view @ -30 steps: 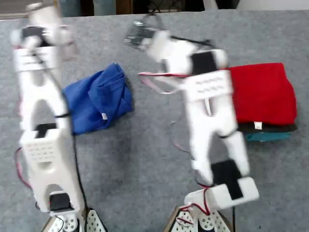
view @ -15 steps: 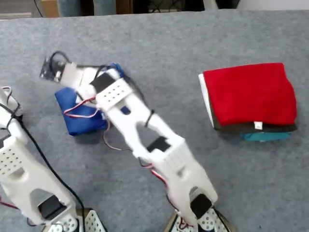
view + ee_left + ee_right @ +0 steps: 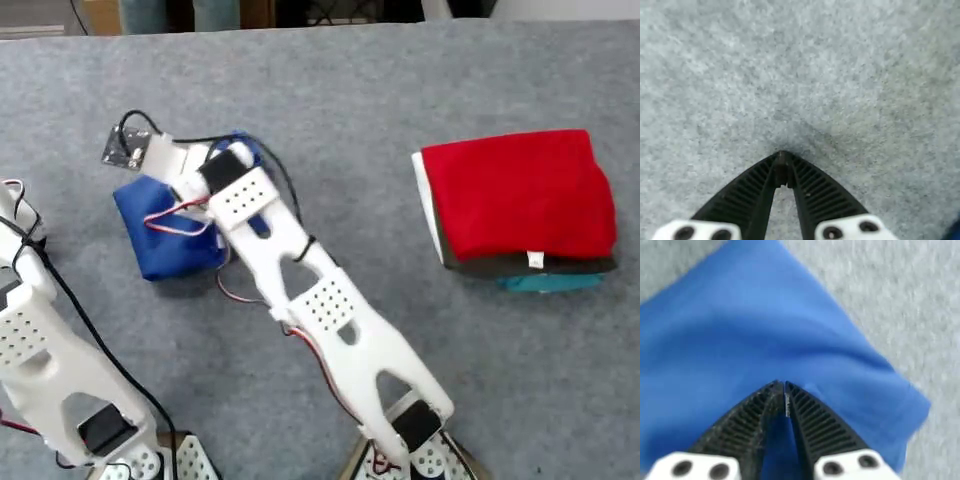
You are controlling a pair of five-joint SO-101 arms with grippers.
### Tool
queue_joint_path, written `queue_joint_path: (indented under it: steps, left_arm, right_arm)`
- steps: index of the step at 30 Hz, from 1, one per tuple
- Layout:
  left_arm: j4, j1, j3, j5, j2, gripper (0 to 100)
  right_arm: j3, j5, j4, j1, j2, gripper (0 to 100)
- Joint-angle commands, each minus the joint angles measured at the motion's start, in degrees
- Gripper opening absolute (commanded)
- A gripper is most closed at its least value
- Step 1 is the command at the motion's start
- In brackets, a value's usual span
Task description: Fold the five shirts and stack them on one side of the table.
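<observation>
Grey felt desk (image 3: 330,110) beneath both jaws. Reaching across it, right arm (image 3: 300,280); at desk edge, left arm (image 3: 40,350). Well apart from right jaws: stack of folded shirts (image 3: 520,195), red on top, teal shirt (image 3: 550,283) lowest. Directly under right jaws: blue shirt (image 3: 740,330), rumpled. Those jaws clenched, tips on cloth; whether fabric pinched, cannot tell. Left jaws clenched on nothing, over bare desk.

robot lab, grey felt tabletop (image 3: 400,90)
</observation>
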Motion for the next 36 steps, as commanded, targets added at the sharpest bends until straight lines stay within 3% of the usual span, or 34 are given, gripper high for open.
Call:
queue_joint_path:
  steps: [1,6,20,29,36]
  left_arm:
    - [-2.4,0.3,0.0,-0.5,-0.5,3]
    - [-2.4,0.3,0.0,-2.8,-0.5,3]
    - [-2.3,0.3,0.0,-3.3,-0.5,3]
    - [-3.8,0.3,-0.2,-3.3,-0.6,3]
    - [-3.1,1.6,0.2,-3.3,-1.2,3]
  right_arm:
    - [-5.2,-0.3,7.6,1.4,0.0,1.5]
    - [-5.2,-0.4,14.7,4.7,-1.5,1.5]
    - [4.4,-0.6,15.0,18.2,-17.7,1.5]
    - [25.7,-5.3,14.6,16.2,-39.9,1.5]
    - [35.6,-5.4,3.6,14.5,-36.7,1.5]
